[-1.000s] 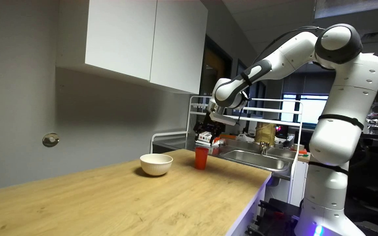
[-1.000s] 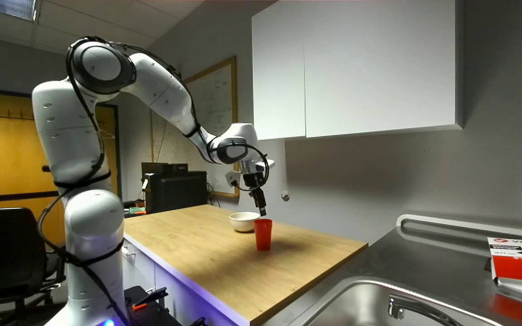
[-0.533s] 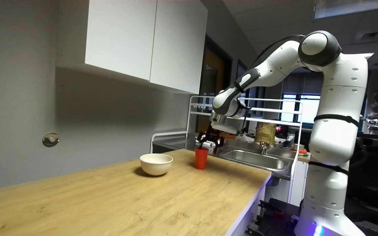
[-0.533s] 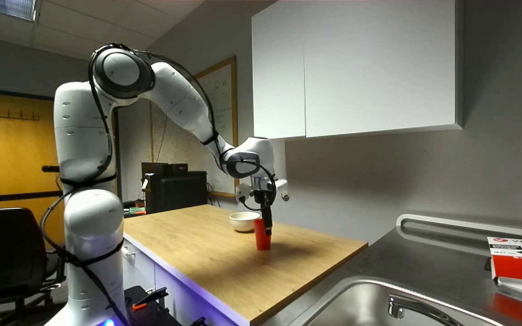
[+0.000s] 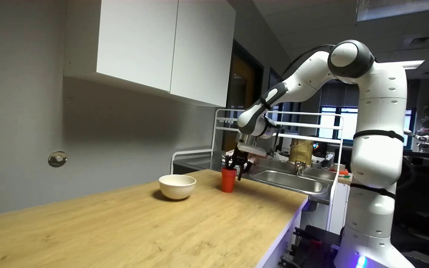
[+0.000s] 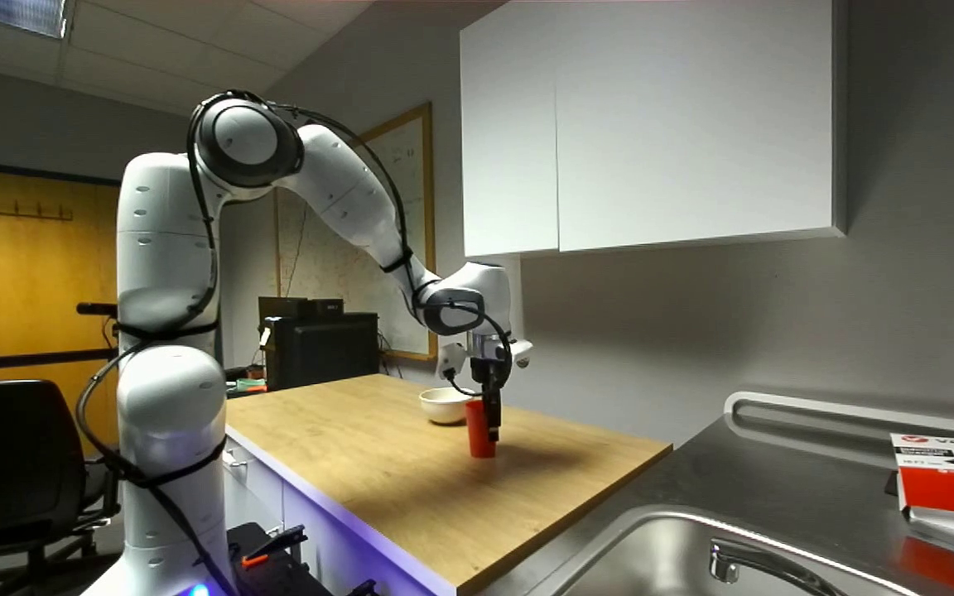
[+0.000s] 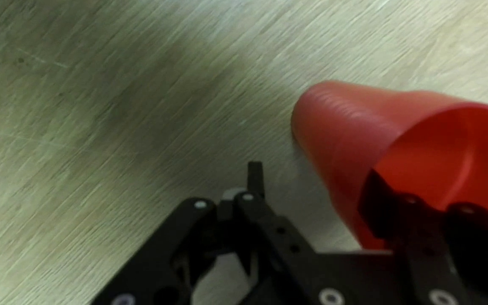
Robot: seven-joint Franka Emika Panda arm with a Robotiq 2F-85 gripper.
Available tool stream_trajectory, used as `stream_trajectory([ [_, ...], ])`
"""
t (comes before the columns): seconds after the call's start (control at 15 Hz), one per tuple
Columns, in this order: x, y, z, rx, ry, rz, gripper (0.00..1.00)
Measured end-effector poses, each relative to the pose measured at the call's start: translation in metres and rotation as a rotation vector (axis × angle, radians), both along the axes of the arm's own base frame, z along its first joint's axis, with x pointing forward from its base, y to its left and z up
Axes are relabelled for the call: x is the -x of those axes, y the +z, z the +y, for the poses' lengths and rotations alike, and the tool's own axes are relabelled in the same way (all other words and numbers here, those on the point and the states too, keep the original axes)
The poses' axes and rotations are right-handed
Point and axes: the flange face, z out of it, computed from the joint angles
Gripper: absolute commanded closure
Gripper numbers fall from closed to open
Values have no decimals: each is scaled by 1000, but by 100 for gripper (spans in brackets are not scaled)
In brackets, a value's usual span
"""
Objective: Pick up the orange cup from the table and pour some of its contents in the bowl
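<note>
The orange cup [image 5: 228, 183] stands upright on the wooden table [image 5: 132, 227] and shows in both exterior views [image 6: 479, 432]. My gripper [image 5: 234, 172] is open and points down at the cup's rim. In the wrist view, the gripper [image 7: 314, 178] has one finger [image 7: 379, 207] at the cup's [image 7: 337, 127] mouth, seemingly inside it. The other finger [image 7: 255, 178] is outside, over the table, with a gap to the cup wall. The cup's contents are hidden. The white bowl [image 5: 177, 188] stands beside the cup, nearer the wall; it also shows in an exterior view [image 6: 442, 406].
White cabinets [image 5: 136, 41] hang on the wall above the table. A metal sink [image 5: 291, 181] and a white rack [image 5: 292, 136] stand past the table's end. A red and white box [image 6: 949, 484] lies on the dark counter [image 6: 742, 472].
My gripper has moved down to the cup, and one finger has gone to its mouth while the other has come down outside it. The cup and bowl have not moved.
</note>
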Motion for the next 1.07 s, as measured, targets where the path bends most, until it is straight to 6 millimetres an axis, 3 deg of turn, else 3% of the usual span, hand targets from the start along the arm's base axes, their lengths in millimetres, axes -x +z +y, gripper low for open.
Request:
stream_trajectory([
  [0.27,-10,10,8,25,18,-5,99],
  [0.67,-34,30,42,63,31,-32,99],
  [1.07,-58,60,116,252,73,-60,98],
])
